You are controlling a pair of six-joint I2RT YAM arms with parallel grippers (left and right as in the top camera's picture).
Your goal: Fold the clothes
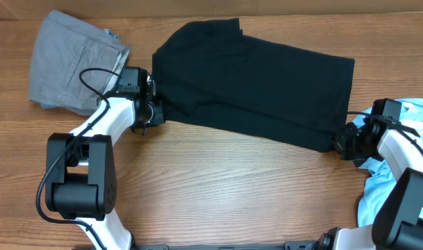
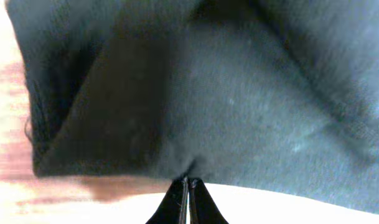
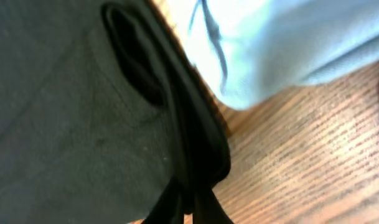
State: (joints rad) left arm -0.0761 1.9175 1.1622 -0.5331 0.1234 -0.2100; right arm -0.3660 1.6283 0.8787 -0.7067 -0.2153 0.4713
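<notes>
A black shirt [image 1: 256, 80] lies spread across the middle of the wooden table. My left gripper [image 1: 150, 114] is shut on its lower left edge; in the left wrist view the closed fingertips [image 2: 188, 185] pinch the black fabric [image 2: 239, 93]. My right gripper [image 1: 344, 142] is shut on the shirt's lower right corner; in the right wrist view the fingers [image 3: 188, 202] clamp a bunched black fold [image 3: 83, 124].
Folded grey shorts [image 1: 72, 62] lie at the back left, beside the left arm. A light blue garment [image 1: 399, 160] is heaped at the right edge, under the right arm, and shows in the right wrist view [image 3: 289, 43].
</notes>
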